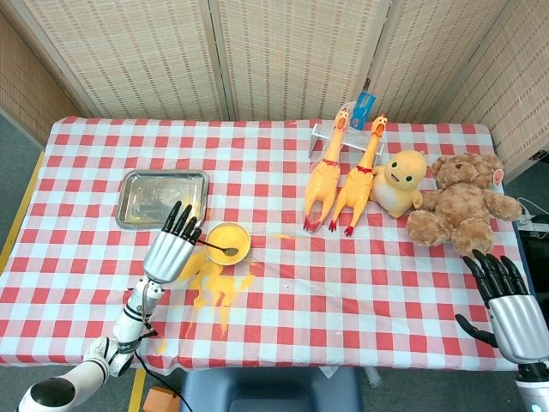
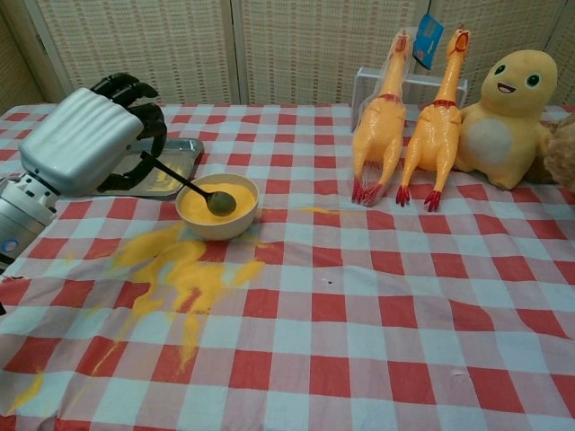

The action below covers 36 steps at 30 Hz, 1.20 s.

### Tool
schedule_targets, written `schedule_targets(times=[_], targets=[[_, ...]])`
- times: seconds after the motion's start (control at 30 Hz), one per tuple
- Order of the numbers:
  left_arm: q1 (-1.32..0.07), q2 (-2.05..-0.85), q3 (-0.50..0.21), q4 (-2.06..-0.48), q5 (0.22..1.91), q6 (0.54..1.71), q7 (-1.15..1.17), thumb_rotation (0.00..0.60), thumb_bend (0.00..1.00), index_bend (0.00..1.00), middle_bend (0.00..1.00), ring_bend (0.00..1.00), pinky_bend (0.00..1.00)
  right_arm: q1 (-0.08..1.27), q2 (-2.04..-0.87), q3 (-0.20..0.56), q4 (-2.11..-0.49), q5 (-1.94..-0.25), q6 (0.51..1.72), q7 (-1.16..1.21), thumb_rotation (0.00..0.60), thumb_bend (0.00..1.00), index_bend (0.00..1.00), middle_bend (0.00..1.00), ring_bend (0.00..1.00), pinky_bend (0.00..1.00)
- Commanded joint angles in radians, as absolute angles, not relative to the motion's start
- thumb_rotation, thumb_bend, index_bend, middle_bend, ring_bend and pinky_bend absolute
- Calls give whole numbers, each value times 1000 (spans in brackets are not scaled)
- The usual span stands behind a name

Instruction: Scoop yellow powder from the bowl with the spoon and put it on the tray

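A cream bowl (image 1: 227,243) (image 2: 216,207) of yellow powder stands on the checked cloth, left of centre. My left hand (image 1: 168,249) (image 2: 84,141) grips the dark handle of a spoon (image 2: 199,188) (image 1: 221,249), whose head lies down on the powder in the bowl. The steel tray (image 1: 161,196) (image 2: 148,172) sits just behind and to the left of the bowl, with faint yellow traces in it. My right hand (image 1: 507,300) hangs open off the table's front right corner, holding nothing; the chest view does not show it.
Spilled yellow powder (image 2: 180,268) (image 1: 210,285) spreads over the cloth in front of the bowl. Two rubber chickens (image 2: 409,117) (image 1: 341,179), a yellow plush (image 1: 400,181) (image 2: 508,115), a brown teddy bear (image 1: 458,201) and a white stand (image 2: 382,83) fill the back right.
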<state>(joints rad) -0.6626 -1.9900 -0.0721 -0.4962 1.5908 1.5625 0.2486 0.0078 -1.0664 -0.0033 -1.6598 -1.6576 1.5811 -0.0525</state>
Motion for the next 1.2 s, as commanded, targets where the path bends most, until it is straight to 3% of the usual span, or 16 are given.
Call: schedule_targets(times=[0.03, 0.6, 1.2], targets=[[-660, -1996, -71, -479, 1587, 1547, 245, 600, 658, 880, 381, 157, 146, 8, -1066, -3, -1660, -1656, 1580, -54, 600, 109, 0, 0, 0, 0], [-708, -2062, -106, -282, 1542, 1465, 206, 600, 660, 882, 395, 172, 151, 13, -1073, 11, -1657, -1627, 1566, -67, 600, 109, 0, 0, 0, 0], [-744, -2083, -114, -235, 1526, 1522, 201, 600, 665, 882, 409, 178, 152, -3, -1062, 6, -1665, -1651, 1602, -54, 600, 109, 0, 0, 0, 0]])
